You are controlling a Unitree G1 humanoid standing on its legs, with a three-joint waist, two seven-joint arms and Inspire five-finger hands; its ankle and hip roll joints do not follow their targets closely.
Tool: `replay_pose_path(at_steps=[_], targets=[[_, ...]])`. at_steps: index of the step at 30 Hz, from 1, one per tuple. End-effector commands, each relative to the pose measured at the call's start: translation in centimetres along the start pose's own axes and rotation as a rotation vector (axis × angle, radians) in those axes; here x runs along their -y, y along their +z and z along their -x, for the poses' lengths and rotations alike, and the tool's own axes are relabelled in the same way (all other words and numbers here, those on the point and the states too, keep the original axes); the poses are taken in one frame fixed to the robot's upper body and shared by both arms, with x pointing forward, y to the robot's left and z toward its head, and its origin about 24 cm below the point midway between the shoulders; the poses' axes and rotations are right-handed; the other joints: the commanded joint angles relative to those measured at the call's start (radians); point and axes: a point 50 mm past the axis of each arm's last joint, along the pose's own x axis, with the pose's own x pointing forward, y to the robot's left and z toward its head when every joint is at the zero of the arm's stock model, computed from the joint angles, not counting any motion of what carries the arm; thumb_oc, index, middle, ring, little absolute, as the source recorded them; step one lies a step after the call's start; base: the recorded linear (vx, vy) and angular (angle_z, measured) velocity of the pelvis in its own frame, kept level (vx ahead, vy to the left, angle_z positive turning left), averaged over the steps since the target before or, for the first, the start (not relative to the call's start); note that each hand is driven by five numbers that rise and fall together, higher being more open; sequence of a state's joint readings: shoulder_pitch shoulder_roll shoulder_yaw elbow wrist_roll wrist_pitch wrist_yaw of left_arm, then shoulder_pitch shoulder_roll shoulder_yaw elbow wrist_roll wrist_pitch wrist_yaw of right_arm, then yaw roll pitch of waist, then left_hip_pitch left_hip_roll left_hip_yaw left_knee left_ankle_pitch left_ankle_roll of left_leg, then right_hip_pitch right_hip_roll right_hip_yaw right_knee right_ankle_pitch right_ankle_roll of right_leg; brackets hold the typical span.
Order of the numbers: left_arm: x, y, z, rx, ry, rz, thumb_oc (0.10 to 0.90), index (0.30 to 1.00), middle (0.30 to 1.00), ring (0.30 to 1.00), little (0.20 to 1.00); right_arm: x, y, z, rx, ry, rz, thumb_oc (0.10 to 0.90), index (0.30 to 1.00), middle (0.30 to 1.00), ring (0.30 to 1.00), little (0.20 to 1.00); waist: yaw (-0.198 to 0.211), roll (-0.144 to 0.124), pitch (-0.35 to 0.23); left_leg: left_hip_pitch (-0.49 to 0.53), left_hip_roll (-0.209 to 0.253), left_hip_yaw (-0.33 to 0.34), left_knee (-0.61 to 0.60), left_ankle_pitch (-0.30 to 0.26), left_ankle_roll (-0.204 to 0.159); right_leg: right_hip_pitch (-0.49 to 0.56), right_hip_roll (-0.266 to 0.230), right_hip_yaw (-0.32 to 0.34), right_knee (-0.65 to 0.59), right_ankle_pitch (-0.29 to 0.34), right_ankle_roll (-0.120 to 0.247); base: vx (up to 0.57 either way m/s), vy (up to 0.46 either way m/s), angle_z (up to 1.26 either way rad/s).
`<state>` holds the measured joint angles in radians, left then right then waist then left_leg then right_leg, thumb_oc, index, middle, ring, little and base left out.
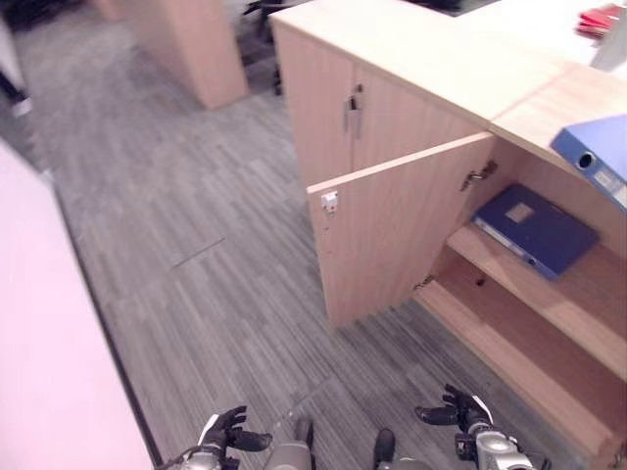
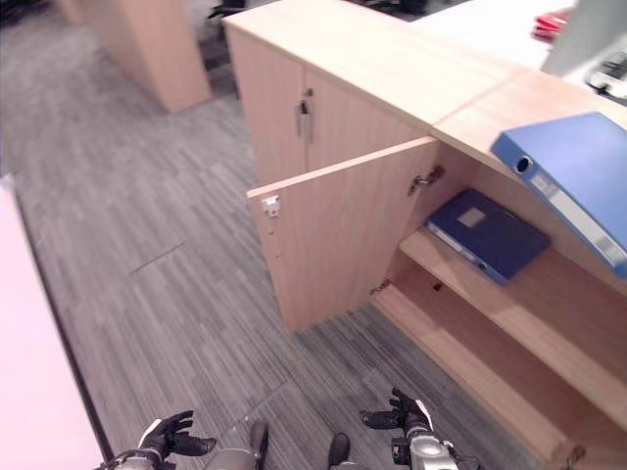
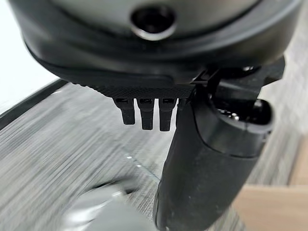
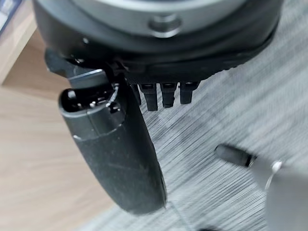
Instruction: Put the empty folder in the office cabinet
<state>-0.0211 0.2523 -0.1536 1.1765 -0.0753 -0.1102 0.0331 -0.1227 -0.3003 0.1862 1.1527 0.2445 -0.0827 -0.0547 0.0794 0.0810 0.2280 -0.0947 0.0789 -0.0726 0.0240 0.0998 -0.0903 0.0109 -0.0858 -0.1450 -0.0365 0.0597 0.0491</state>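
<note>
Nearest the robot, the left hand (image 1: 227, 431) and the right hand (image 1: 456, 406) are hanging low over the grey carpet (image 1: 196, 245), both with fingers loosely spread and holding nothing. Just beyond the right hand, the office cabinet (image 1: 392, 59) is standing with its door (image 1: 392, 230) swung wide toward the robot. On the cabinet's upper shelf (image 1: 578, 294) a dark blue folder (image 1: 537, 228) is lying flat; on the cabinet's top, a lighter blue ring binder (image 2: 573, 181) is hanging over the front edge. It cannot be told which of them is the empty one.

The main risk is probably that overhanging binder: a reach toward the shelf could be knocking it off the top. The open door is also sitting near the left arm's path, so a careless swing may be striking it. Taking the wrong folder is a further hazard.
</note>
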Motion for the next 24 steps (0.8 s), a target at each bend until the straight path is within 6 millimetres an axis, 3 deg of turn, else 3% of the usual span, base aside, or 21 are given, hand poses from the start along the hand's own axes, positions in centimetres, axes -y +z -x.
replay_pose_path(at_steps=[1,6,8,13,24], targets=[[-1.1,-0.6,0.2,-0.001,0.041,0.017,0.800,0.900,0.900,0.900,0.900,1.9,-0.7,0.1,-0.027,-0.044,0.069,0.800,0.900,0.900,0.900,0.900,0.020,-0.035,0.038,-0.015,-0.082,-0.098,0.130,-0.169,0.007,0.015,0.019,-0.035,-0.037,-0.066,0.053,0.06,0.162,-1.02],[-0.5,-1.7,0.4,-0.041,0.019,0.013,0.800,0.900,0.900,0.900,0.900,2.5,-1.5,0.3,-0.056,-0.065,0.057,0.800,0.900,0.900,0.900,0.900,0.008,-0.010,0.040,0.043,-0.072,-0.055,0.067,-0.161,0.025,0.029,0.016,0.031,-0.030,-0.073,0.053,0.07,0.168,-1.04],[-0.5,-1.5,0.4,-0.036,0.017,-0.009,0.800,0.900,0.900,0.900,0.900,2.4,-2.1,0.5,-0.081,-0.071,0.033,0.800,0.900,0.900,0.900,0.900,-0.017,-0.019,0.024,0.072,-0.067,-0.017,0.025,-0.152,0.034,0.020,-0.002,0.038,-0.022,-0.066,0.064,0.08,0.184,-0.44],[-0.7,-0.9,0.3,-0.020,0.022,-0.019,0.800,0.900,0.900,0.900,0.900,1.8,-2.8,0.6,-0.103,-0.057,0.031,0.800,0.900,0.900,0.900,0.900,-0.032,-0.033,0.010,0.110,-0.073,0.020,-0.019,-0.157,0.057,0.002,-0.017,0.049,0.008,-0.064,0.076,0.05,0.112,-0.40],[-1.3,-1.0,0.3,-0.024,0.023,-0.044,0.800,0.900,0.900,0.900,0.900,1.3,-1.7,0.3,-0.067,-0.047,-0.009,0.800,0.900,0.900,0.900,0.900,-0.045,-0.055,0.023,0.125,-0.095,0.075,0.024,-0.208,0.102,-0.060,-0.051,0.028,0.138,-0.077,0.115,0.01,0.091,-0.18]])
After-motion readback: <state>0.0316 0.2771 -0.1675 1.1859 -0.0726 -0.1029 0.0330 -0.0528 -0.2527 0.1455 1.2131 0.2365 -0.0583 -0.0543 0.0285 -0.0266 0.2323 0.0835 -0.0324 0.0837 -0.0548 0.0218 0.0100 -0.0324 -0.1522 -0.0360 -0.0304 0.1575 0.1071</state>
